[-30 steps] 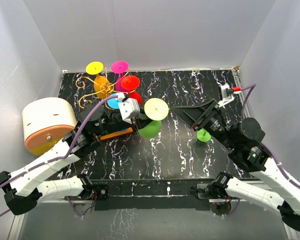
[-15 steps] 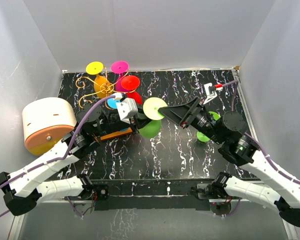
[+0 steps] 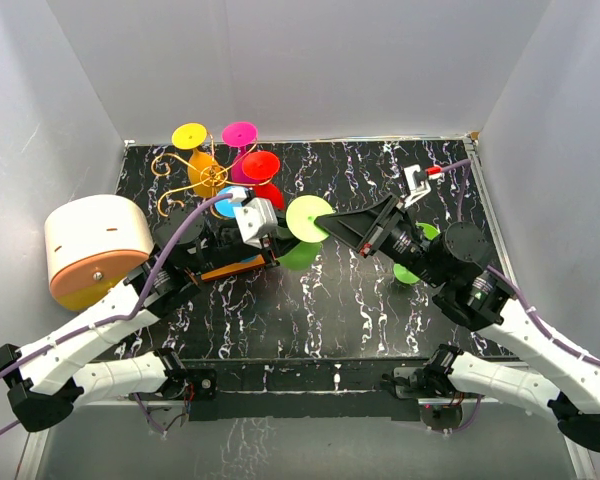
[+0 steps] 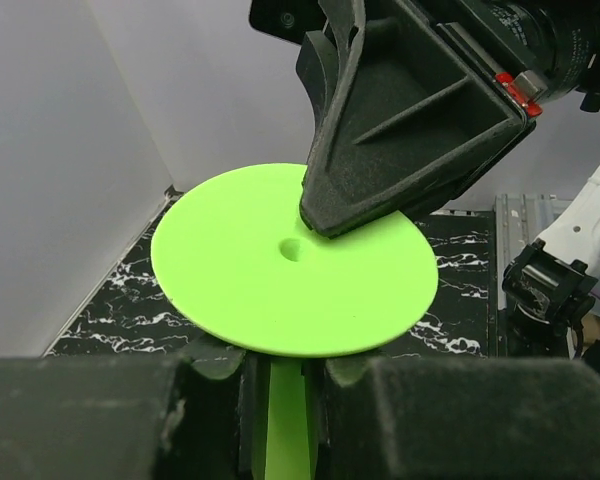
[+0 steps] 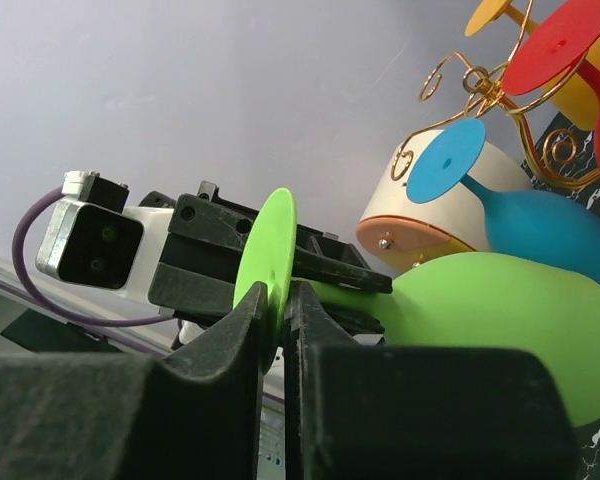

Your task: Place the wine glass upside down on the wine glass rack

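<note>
HANDOVER BESIDE THE RACK: Just right of the rack (image 3: 212, 178), on the side nearer the arm bases, we see the green glass (image 3: 310, 217) held off the surface (image 3: 360, 320), its foot disc uppermost and its bowl below. The left hand (image 4: 280, 390) is clenched on the stem just under the foot. The right hand (image 5: 277, 300) pinches the foot's thin rim, one finger pressed to each face. Other glasses (image 3: 239, 133) hang foot-up in the rack's gold loops.

We judge the glass to be moulded plastic: light, stiff and unlikely to break, but smooth enough to slip. The rim pinch looks the weaker hold, since a thin disc can pivot between flat pads. The stem is narrow and close to the middle of the weight. In our view it is the place to take the glass, as that leaves the foot free to slide into a loop.
</note>
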Controlling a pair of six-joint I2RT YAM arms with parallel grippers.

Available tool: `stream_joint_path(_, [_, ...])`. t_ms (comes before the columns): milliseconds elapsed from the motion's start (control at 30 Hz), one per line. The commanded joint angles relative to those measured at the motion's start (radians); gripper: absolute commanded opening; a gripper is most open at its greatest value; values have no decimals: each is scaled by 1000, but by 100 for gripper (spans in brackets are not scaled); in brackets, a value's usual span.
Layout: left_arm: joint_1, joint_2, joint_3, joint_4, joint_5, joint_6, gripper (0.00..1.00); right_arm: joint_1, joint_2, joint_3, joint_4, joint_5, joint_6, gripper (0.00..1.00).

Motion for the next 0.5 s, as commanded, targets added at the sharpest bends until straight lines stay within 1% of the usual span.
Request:
stream_joint_path(0, [-5,-30,-4,20,-4,-20,7,3,-20,0,28,36,-17,0])
stream_joint_path(33, [-5,-34,-7,14,-16,-31,13,3,-20,0,26,39,-17,0])
stream_joint_path(67, [-5,-38,-8,4,-29,-47,21,2,-21,2,27,43,-17,0])
stream_joint_path(100, [-4,-39,-6,-11,-47,-70,32,3,-22,3,30,46,-18,0])
stream_joint_path(200, [-5,-34,14,-73,-86,-158,59,2,-39,4,39,83,-36,0])
stream_joint_path(267, [-5,-31,27,-102,-84,-240,63,2,-63,3,39,124,-53,0])
stream_joint_path(367, [-5,-32,36,-103,-118,-411,65,3,-90,5,26,179,-81,0])
stream_joint_path(433, [-5,-33,50,-100,-166,-604,65,3,-101,8,4,210,-88,0])
stream_joint_path(467, [-4,-33,58,-104,-184,-676,65,3,-106,10,-7,220,-89,0])
